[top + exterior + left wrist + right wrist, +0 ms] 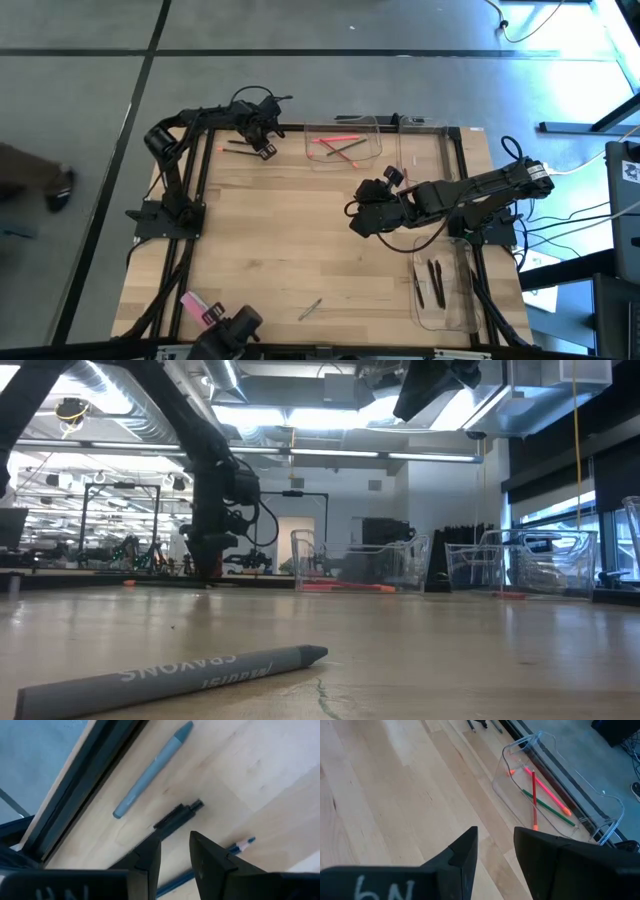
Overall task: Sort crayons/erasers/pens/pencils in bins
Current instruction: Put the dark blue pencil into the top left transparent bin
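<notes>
My left gripper [265, 150] [175, 840] stands open at the table's far left, pointing steeply down. Its fingers are just over the near end of a black pen [179, 814] and a blue pencil [241, 844]. A grey-blue crayon [152, 770] lies beside them by the frame bar. My right gripper [355, 222] [495, 832] hangs open and empty above mid-table. A grey crayon [310, 309] [170, 675] lies flat near the front edge. The pink thing at the near left is by a black device. The far bin [345, 143] [555, 795] holds pink, red and green sticks.
A second clear bin [440, 285] at the near right holds dark pens. The low view shows another clear bin [520, 565] at the far right. Black frame bars [195, 200] run along the table's left, far and right sides. Bare wood lies between the two arms.
</notes>
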